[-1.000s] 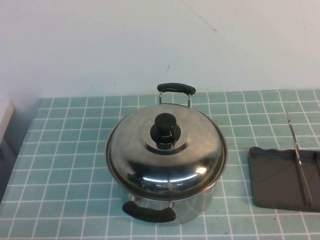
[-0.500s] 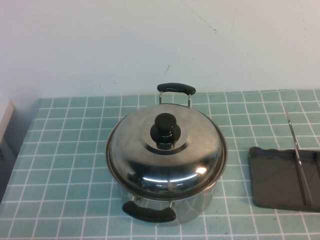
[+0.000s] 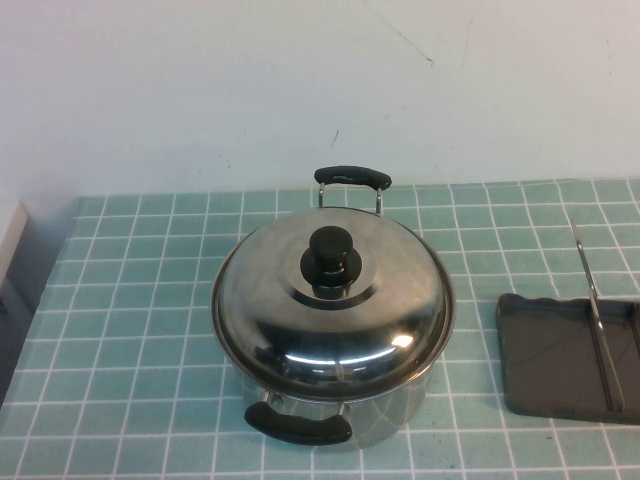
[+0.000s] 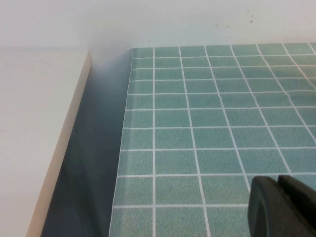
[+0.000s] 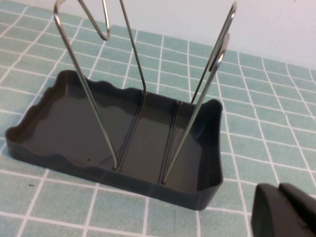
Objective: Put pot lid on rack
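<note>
The shiny domed pot lid (image 3: 330, 310) with its black knob (image 3: 331, 260) sits on the steel pot (image 3: 340, 410) in the middle of the tiled table. The rack (image 3: 560, 360), a dark grey tray with an upright wire divider (image 3: 595, 310), stands at the right edge; it also shows close in the right wrist view (image 5: 123, 143). Neither arm appears in the high view. My left gripper (image 4: 281, 207) hangs over bare tiles near the table's left edge, fingers together. My right gripper (image 5: 284, 212) is beside the rack's corner, fingers together, holding nothing.
The pot has two black handles, one at the back (image 3: 352, 178) and one at the front (image 3: 298, 425). A white wall stands behind the table. A pale counter (image 4: 34, 138) lies beyond a gap at the table's left edge.
</note>
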Tool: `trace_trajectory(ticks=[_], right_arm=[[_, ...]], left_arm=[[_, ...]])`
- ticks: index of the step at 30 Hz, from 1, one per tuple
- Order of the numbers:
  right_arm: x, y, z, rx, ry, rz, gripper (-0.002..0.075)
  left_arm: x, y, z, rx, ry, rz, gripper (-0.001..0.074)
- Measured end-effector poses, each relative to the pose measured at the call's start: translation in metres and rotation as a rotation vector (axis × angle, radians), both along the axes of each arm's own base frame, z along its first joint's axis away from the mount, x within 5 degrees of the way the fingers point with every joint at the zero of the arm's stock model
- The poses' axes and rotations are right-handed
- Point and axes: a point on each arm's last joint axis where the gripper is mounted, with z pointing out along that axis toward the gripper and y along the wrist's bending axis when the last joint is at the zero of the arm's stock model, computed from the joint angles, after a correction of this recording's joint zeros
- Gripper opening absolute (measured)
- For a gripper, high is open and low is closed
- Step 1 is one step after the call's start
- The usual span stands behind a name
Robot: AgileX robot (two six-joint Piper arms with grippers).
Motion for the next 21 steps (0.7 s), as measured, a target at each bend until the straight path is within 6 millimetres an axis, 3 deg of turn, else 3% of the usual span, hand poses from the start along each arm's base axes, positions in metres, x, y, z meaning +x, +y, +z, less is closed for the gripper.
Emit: trace_trajectory(ticks=[9,10,15,16,21], right_arm=[[0.0,0.0,0.0,0.0,0.0,0.0,-0.0001],[0.0,0.0,0.0,0.0,0.0,0.0,-0.0001],[0.0,0.0,0.0,0.0,0.0,0.0,-0.0001],[0.0,0.0,0.0,0.0,0.0,0.0,-0.0001],[0.0,0.0,0.0,0.0,0.0,0.0,-0.0001]], left_arm=[[0.0,0.0,0.0,-0.016,0.0,0.0,-0.0002],[0.0,-0.001,0.001,-0.075,-0.012,0.004,-0.0002],[0.002,-0.009,0.016,-0.903,-0.126,0.05,-0.0002],[0.003,-0.009,0.019,-1.001,-0.154,0.059,-0.0002],[0.003,-0.005,0.024,-1.093,-0.22,0.077,-0.0002]])
